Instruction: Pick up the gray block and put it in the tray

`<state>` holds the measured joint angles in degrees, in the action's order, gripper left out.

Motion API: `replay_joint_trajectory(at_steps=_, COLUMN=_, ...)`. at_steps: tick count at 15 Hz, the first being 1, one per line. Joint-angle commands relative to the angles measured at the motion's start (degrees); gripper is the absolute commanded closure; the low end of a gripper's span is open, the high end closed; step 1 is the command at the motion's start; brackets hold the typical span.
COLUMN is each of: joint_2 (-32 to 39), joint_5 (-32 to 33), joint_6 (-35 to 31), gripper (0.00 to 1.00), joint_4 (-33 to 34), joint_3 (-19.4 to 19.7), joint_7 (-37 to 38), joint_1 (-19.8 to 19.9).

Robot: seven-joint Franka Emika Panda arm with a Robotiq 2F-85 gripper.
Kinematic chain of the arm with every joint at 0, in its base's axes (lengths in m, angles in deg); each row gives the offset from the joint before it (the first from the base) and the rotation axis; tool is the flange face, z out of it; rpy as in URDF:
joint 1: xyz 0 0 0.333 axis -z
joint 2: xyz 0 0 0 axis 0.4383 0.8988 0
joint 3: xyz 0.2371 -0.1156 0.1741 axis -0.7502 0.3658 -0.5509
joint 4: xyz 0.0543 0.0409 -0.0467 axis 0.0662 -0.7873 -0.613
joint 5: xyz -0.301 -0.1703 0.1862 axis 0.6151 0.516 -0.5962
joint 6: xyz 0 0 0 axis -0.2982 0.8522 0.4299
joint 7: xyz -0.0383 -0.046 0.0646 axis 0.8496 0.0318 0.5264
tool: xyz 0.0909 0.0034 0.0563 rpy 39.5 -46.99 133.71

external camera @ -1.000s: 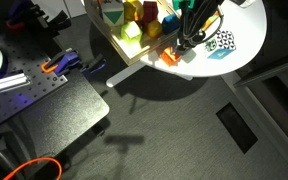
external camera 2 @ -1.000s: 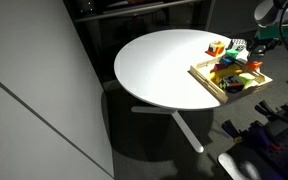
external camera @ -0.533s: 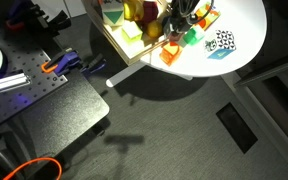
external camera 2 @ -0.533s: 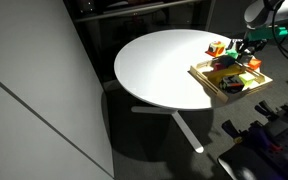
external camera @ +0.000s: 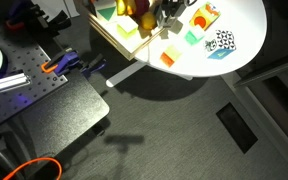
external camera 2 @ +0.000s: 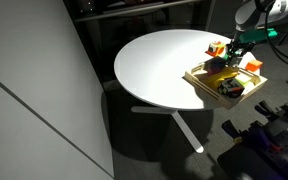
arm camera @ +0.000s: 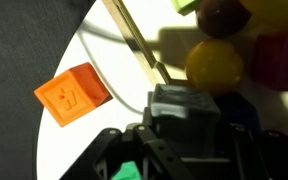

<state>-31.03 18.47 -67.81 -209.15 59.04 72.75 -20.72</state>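
Note:
In the wrist view my gripper [arm camera: 184, 128] is shut on the gray block [arm camera: 184, 105], a gray cube held between the dark jaws. It hangs at the light wooden rim of the tray [arm camera: 139, 45]. The tray holds several colored toys, among them a yellow ball [arm camera: 216, 62]. In both exterior views the gripper [external camera: 166, 14] [external camera 2: 234, 46] hovers over the tray's edge [external camera: 119, 45] [external camera 2: 206, 88] on the side near the loose blocks. The gray block cannot be made out in the exterior views.
An orange block [arm camera: 74, 95] [external camera: 202, 15] [external camera 2: 216, 47], a pale green block [external camera: 192, 38] and a black-and-white patterned block [external camera: 222, 42] lie on the round white table [external camera 2: 154, 65] beside the tray. A dark bench [external camera: 44, 105] stands below.
The gripper has moved with the gray block from above the loose blocks toward the tray and is now over the tray's edge.

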Motion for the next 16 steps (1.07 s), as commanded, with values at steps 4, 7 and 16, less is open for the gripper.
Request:
replay_joint_trajectory(at_steps=4, joint_2=-3.4, joint_5=2.1, joint_6=0.6, gripper=0.0, joint_4=-5.0, joint_3=-1.6, joint_7=-2.2, joint_1=-1.6)
replay_joint_trajectory(at_steps=7, joint_2=-4.8, joint_5=2.0, joint_6=1.2, gripper=0.0, joint_4=-6.7, joint_3=-2.6, joint_7=-3.8, joint_1=-1.7)
replay_joint_trajectory(at_steps=16, joint_2=-11.8, joint_5=-2.0, joint_6=16.4, gripper=0.0, joint_4=-7.9, joint_3=-7.2, joint_7=-14.9, joint_1=-0.4)
